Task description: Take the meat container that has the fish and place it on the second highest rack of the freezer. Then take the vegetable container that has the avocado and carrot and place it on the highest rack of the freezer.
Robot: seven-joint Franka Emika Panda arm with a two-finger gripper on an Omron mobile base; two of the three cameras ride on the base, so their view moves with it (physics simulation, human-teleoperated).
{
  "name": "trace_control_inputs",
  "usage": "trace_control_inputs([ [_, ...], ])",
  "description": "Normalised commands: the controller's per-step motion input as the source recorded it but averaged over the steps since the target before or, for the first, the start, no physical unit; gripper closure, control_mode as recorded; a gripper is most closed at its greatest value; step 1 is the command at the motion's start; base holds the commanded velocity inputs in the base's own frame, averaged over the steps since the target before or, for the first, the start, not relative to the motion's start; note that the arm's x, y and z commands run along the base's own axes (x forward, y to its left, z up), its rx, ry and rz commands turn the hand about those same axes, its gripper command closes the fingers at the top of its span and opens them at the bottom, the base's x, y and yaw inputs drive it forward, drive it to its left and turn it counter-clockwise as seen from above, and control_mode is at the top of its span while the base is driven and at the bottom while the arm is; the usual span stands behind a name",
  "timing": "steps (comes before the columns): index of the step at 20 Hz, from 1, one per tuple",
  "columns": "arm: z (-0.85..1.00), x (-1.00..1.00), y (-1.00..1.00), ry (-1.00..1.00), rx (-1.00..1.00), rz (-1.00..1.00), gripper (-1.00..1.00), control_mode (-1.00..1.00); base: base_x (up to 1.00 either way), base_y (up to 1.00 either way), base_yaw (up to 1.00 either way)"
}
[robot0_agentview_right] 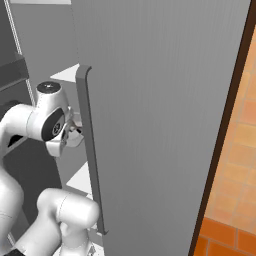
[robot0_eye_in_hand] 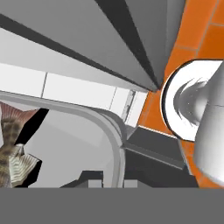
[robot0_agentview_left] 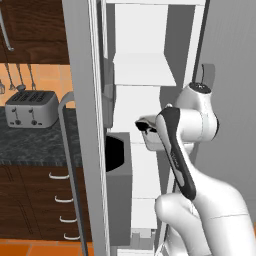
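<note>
While the freezer (robot0_agentview_left: 145, 100) is standing open in the left base view, its white shelves are showing between the grey door edge at nine o'clock and the arm at four o'clock. At far nine o'clock a toaster (robot0_agentview_left: 31, 108) is sitting on a dark speckled counter (robot0_agentview_left: 35, 145), with utensils (robot0_agentview_left: 15, 75) hanging above it at eleven o'clock. The dark dispenser panel (robot0_agentview_left: 114, 152) is showing on the door face near the centre. The arm is reaching toward the shelves at mid height, and the hand is pointing away from the camera.

In the right base view, a grey fridge door (robot0_agentview_right: 160, 125) is occupying the centre through three o'clock, with its long handle (robot0_agentview_right: 90, 150) running from eleven to six o'clock. The arm is bending at nine o'clock beside white shelf edges.

In the hand view, a curved grey container rim (robot0_eye_in_hand: 109, 131) is running through the centre, and a brown, scaled fish (robot0_eye_in_hand: 11, 148) is lying at eight o'clock. Orange floor tiles (robot0_eye_in_hand: 192, 30) are showing at one o'clock. Whether the pincer is apart or together, I cannot tell.
</note>
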Motion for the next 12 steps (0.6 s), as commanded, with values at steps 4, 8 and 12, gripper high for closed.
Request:
trace_control_inputs([
  [4, -0.45, 0.67, 0.06, 0.00, -0.03, -0.01, 1.00, -1.00, 0.00, 0.00, 0.00],
  [8, -0.31, 0.91, 0.04, 0.00, -0.01, -0.01, 1.00, -1.00, 0.00, 0.00, 0.00],
  [12, -0.17, 0.92, 0.00, 0.00, 0.00, 0.00, 1.00, -1.00, 0.00, 0.00, 0.00],
])
